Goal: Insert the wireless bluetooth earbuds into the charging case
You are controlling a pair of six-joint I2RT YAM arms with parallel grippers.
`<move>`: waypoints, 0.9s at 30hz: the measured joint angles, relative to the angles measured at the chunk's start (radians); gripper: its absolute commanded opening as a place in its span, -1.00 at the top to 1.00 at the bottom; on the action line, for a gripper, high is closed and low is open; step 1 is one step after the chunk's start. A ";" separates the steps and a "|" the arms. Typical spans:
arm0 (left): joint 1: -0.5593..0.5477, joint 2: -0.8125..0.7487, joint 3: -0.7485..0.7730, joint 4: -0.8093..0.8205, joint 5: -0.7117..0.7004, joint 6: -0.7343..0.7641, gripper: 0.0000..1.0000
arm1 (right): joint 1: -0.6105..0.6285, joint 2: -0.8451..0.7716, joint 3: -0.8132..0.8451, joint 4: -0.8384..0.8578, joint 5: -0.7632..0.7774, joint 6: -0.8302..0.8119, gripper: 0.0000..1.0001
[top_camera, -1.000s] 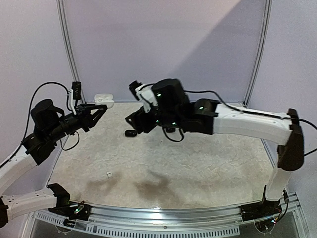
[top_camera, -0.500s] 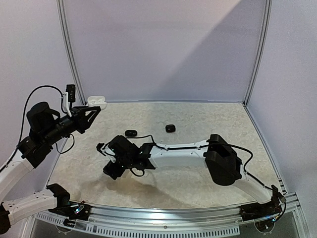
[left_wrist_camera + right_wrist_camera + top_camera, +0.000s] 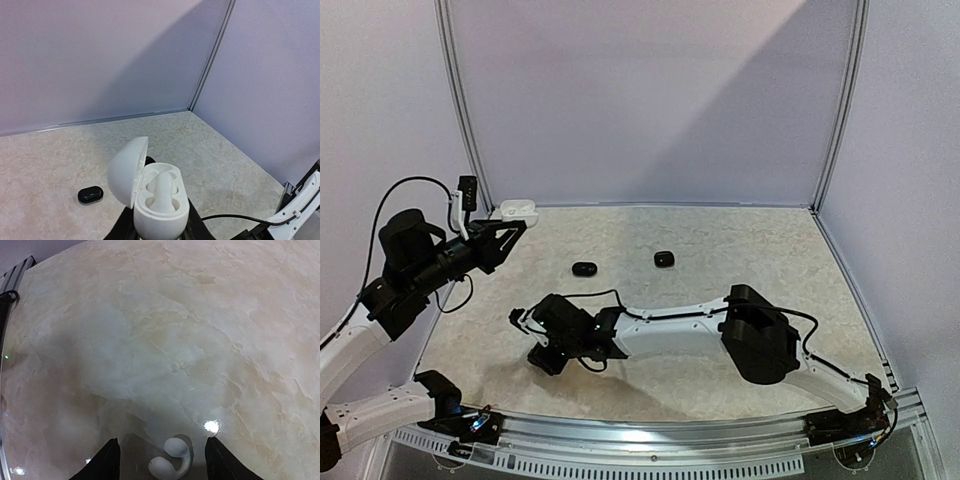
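A white charging case (image 3: 160, 200) with its lid swung open to the left is held upright off the table, and my left gripper (image 3: 161, 231) is shut on its lower body. From above, the case (image 3: 518, 209) sits at the tip of the left gripper (image 3: 512, 224) near the back left corner. A white earbud (image 3: 172, 461) lies on the table between the fingers of my right gripper (image 3: 162, 462), which is open and touches neither side of it. The right gripper (image 3: 548, 352) is low at the front left and hides the earbud from above.
Two small glossy black rounded pieces (image 3: 584, 268) (image 3: 664, 259) lie on the marbled table (image 3: 770, 270) toward the back. One of them (image 3: 90, 194) shows left of the held case. The right arm (image 3: 670, 320) stretches across the table's front half. Walls enclose the back and sides.
The right arm swung from the back middle down to the front left, and its fingers have narrowed around the white earbud. The left gripper with the case shifted only slightly.
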 measured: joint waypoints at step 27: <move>0.000 -0.002 -0.037 0.040 0.001 0.001 1.00 | 0.005 -0.302 -0.509 0.100 0.143 -0.114 0.55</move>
